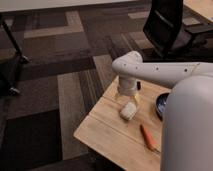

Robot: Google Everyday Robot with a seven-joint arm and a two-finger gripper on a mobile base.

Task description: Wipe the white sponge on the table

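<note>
The white sponge [129, 110] lies on the light wooden table [102, 131], near its left edge. My gripper [127, 97] hangs straight down from the white arm's wrist [128, 69], right above the sponge's far end. I cannot tell whether it touches the sponge.
A slim orange stick [148, 137] lies on the table in front of the sponge, to its right. A dark bowl [162, 105] sits at the right, partly behind my arm. A black office chair [167, 27] stands beyond the table. A dark stand [11, 65] is at the far left on the carpet.
</note>
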